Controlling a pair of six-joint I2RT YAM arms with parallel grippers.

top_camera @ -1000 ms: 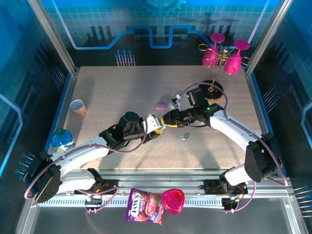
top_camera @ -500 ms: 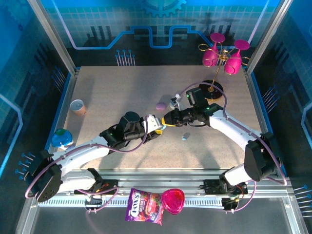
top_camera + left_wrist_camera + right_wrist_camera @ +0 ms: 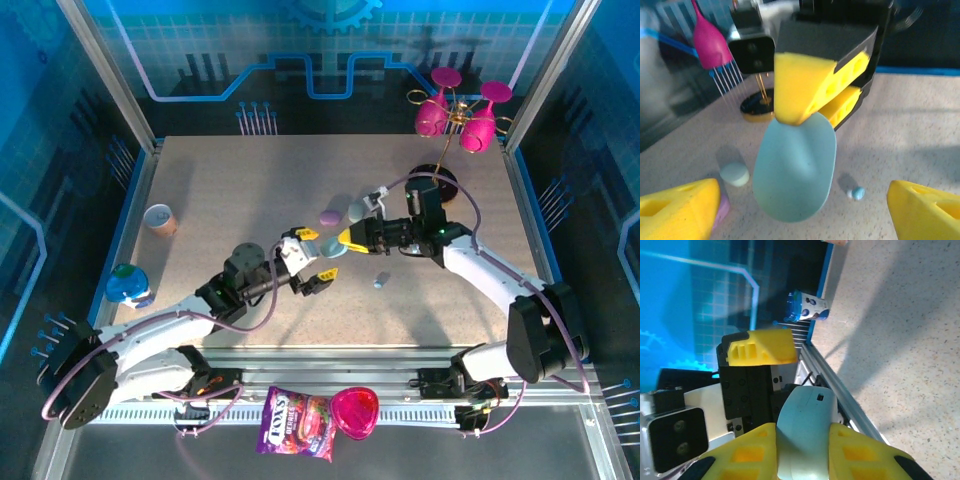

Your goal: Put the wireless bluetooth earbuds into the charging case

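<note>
The pale blue charging case (image 3: 333,250) hangs in the air over the middle of the desk (image 3: 220,190). It is pinched at one end by the right gripper (image 3: 350,239), whose yellow fingers are clamped flat on its two faces. The left gripper (image 3: 316,256) faces it with jaws spread wide, one finger on either side of the case's free end and neither touching. A tiny light-blue earbud (image 3: 380,281) lies on the desk near the right arm, well apart from the case.

No bud is seated yet, and the case looks shut. I judge the step to be readying the case. Next it needs handing over — the left gripper taking the free end and the right letting go — then a fine pinch on that bud.
</note>
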